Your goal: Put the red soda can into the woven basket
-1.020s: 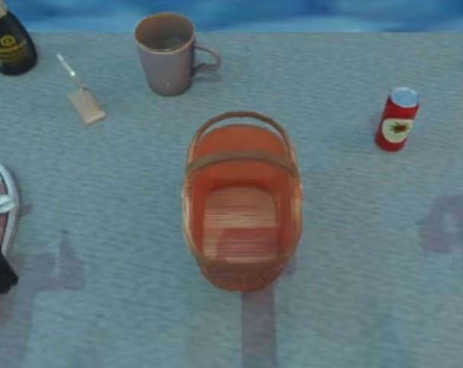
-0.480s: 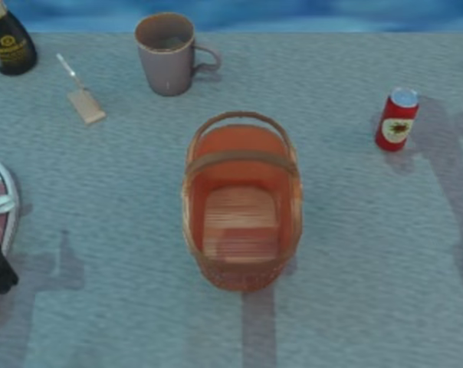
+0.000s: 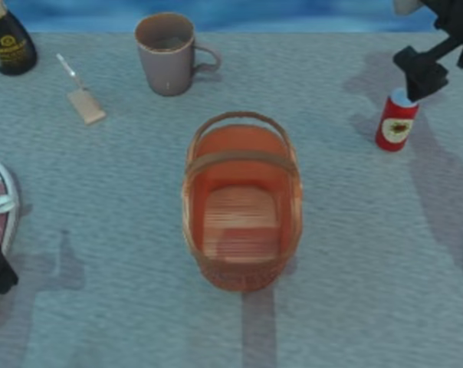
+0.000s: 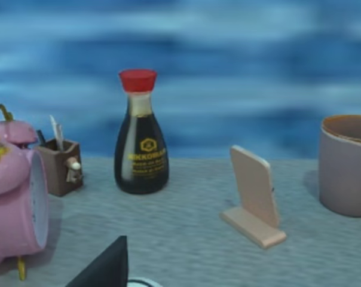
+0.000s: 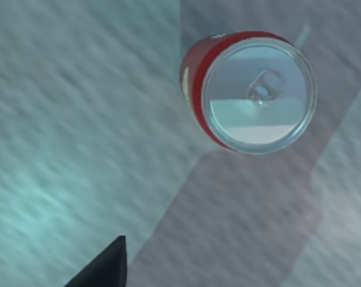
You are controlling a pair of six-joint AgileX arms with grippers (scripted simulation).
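Sitting mid-counter [image 3: 101, 230], the basket [image 3: 241, 201] is empty; the can [image 3: 396, 121] stands upright well to its right, with the right pincer [image 3: 421, 74] just above its top, spread unclear.

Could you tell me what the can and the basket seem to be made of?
The can looks like painted metal: glossy red wall and, in the right wrist view, a silvery reflective top with a pull tab. The basket looks like woven wicker, matte orange-brown, with a ribbed wall, an arched handle and a slatted floor.
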